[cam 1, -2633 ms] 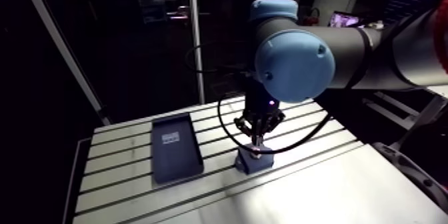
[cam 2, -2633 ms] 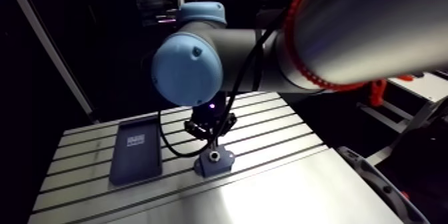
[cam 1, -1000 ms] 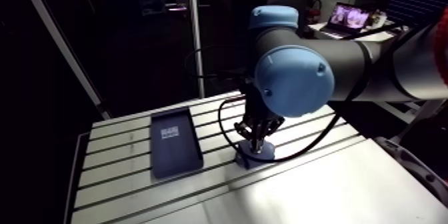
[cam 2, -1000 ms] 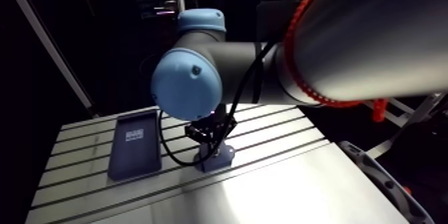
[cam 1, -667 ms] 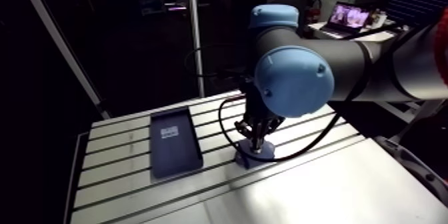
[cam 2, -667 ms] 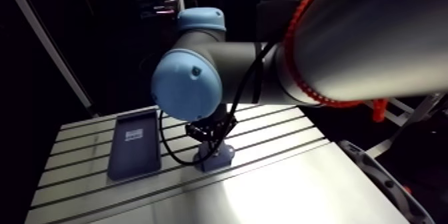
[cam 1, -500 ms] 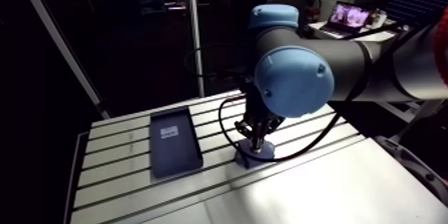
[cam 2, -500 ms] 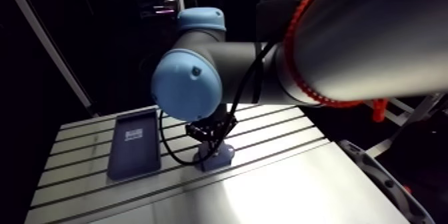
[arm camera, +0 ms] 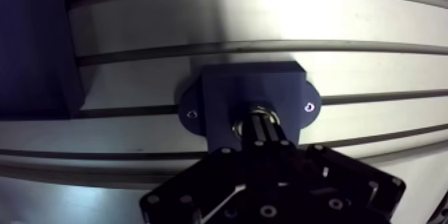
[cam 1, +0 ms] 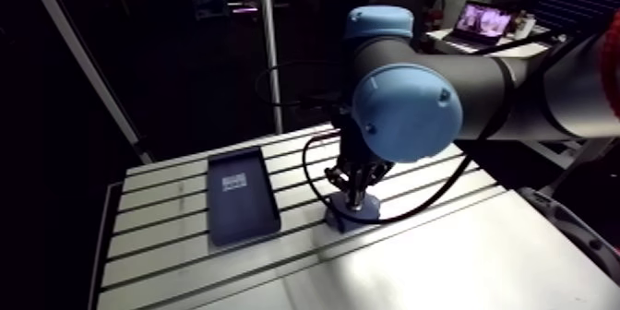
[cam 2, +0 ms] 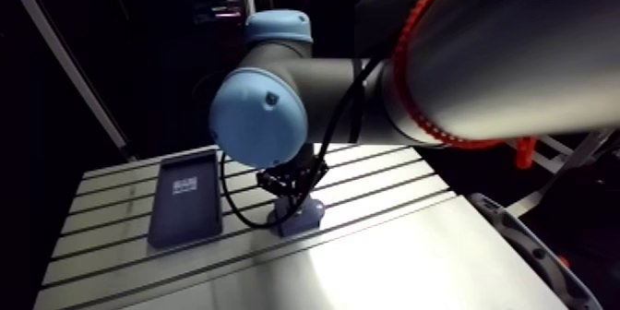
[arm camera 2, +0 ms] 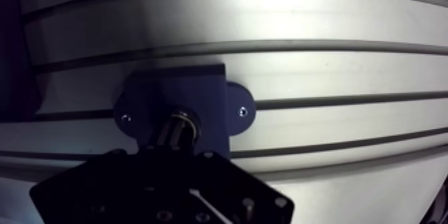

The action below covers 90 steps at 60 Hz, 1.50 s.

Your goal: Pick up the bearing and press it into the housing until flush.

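One gripper (cam 1: pixel 354 197), arm view: held directly upon the dark blue housing (cam 1: pixel 367 210) on the slotted table (cam 1: pixel 166 240). A dark tray (cam 1: pixel 242 198) is set well aside of the jaws.

Wrist view: jaws are drawn narrow, nearly together. The metal bearing (arm camera: pixel 244 123) is seen at their tips, in the housing's bore.

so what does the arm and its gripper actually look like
The arm is made of thick dark-grey tubes with rounded light-blue joint caps. The gripper has a black angular body dotted with small screws and two slim dark fingers.
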Each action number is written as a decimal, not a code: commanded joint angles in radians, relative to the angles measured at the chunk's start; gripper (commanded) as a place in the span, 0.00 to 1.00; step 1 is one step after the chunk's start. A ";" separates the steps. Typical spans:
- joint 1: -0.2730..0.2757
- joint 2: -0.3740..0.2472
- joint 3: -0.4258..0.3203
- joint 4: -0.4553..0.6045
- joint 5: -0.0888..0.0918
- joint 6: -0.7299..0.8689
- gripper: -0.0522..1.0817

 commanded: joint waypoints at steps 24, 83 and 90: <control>0.000 0.009 0.002 -0.001 0.000 0.000 0.99; 0.002 0.005 0.012 -0.010 -0.001 -0.002 0.99; 0.002 0.005 0.012 -0.012 0.000 -0.002 0.99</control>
